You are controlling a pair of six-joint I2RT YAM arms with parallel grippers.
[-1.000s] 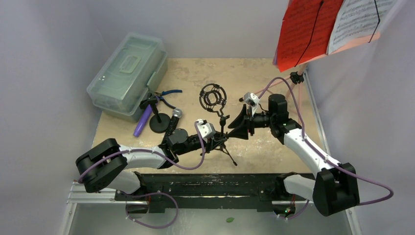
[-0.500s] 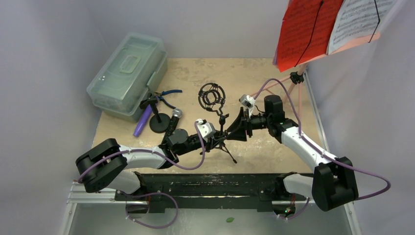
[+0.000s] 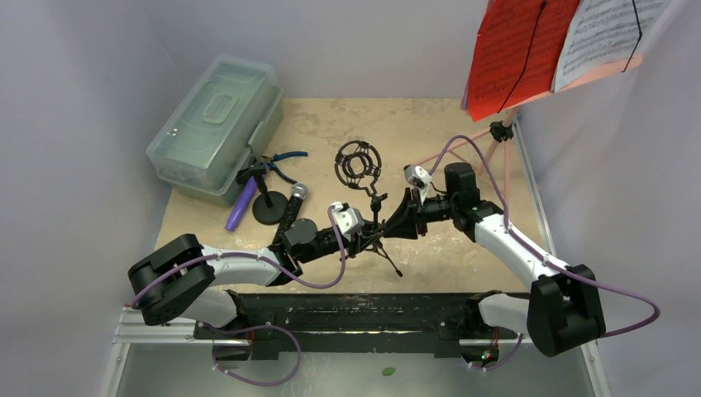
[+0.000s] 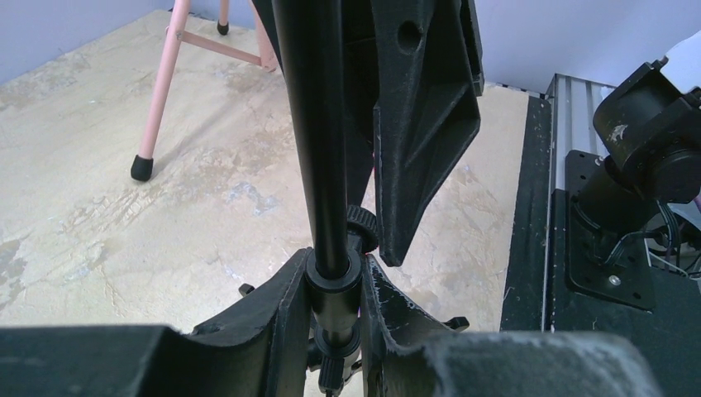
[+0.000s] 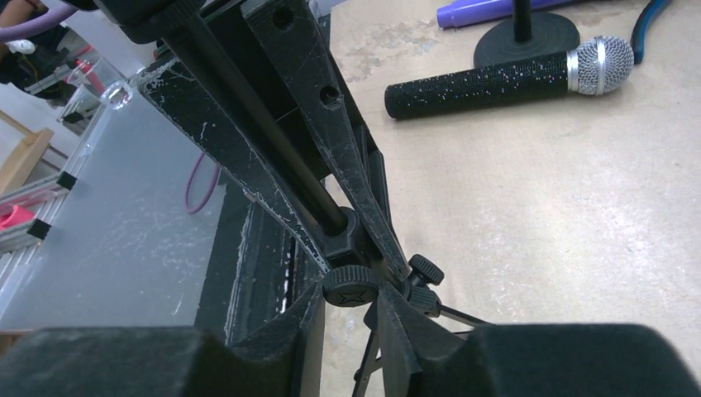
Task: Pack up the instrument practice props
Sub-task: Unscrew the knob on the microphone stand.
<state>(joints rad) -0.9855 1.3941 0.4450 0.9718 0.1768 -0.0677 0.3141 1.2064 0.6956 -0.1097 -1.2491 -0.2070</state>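
Note:
A black mic tripod with a ring mount stands mid-table. My left gripper is shut on the collar low on its pole, pinched between both fingers. From the right, my right gripper has its fingers against both sides of the tripod's ribbed knob. A black-silver microphone lies on the table beside a purple stick and an empty round-base stand. The pink music rack holds red and white pages at the back right.
A clear greenish case, lid shut, sits at the back left. Blue-handled pliers lie beside it. The rack's pink legs stand close behind my right arm. The black rail runs along the near edge.
My right gripper has moved left up to the tripod and its jaws have narrowed onto the knob. The left gripper has kept its hold and place.

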